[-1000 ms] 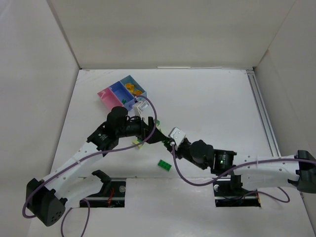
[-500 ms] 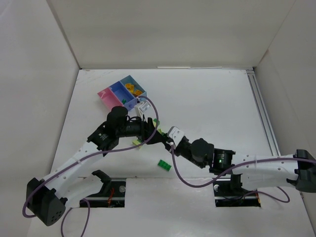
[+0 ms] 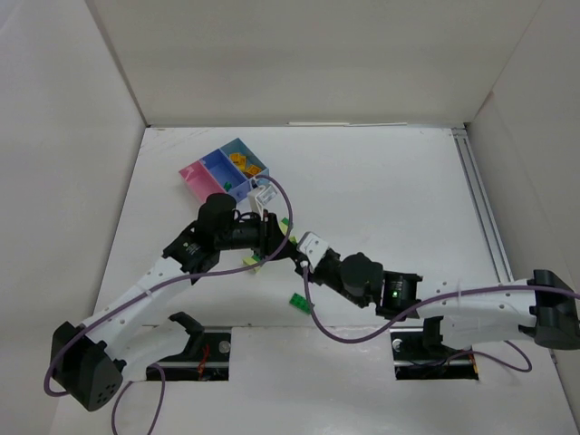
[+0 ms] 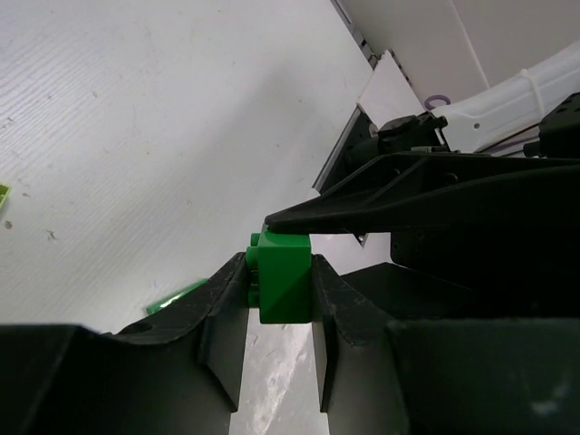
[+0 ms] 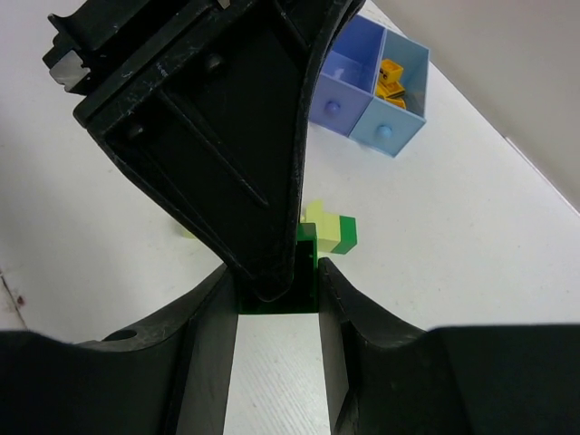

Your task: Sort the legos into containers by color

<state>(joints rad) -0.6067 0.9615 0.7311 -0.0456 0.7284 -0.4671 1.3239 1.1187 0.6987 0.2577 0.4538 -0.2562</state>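
Green studded brick (image 4: 285, 283) sits clamped between the two fingers of the left gripper (image 4: 279, 272), whose jaws are closed to the brick's width and press on its two sides. It is held above the white table (image 3: 390, 181), near the middle of the workspace, where the two arms meet. One long black finger of the right gripper (image 5: 276, 299) lies across the top of the same brick. In the right wrist view that gripper's jaws stand partly apart, with the left gripper's tip and the brick in the gap; whether they squeeze cannot be told. Just beyond the two grippers a pale yellow-and-green brick (image 5: 328, 228) lies on the table. Farther off, toward the back left, stands the cluster of bins (image 3: 192, 174), pink and blue side by side, one light blue bin holding orange bricks (image 5: 391, 80). Another green brick, flat on the table (image 3: 301, 304), lies beside the right arm, toward the near edge
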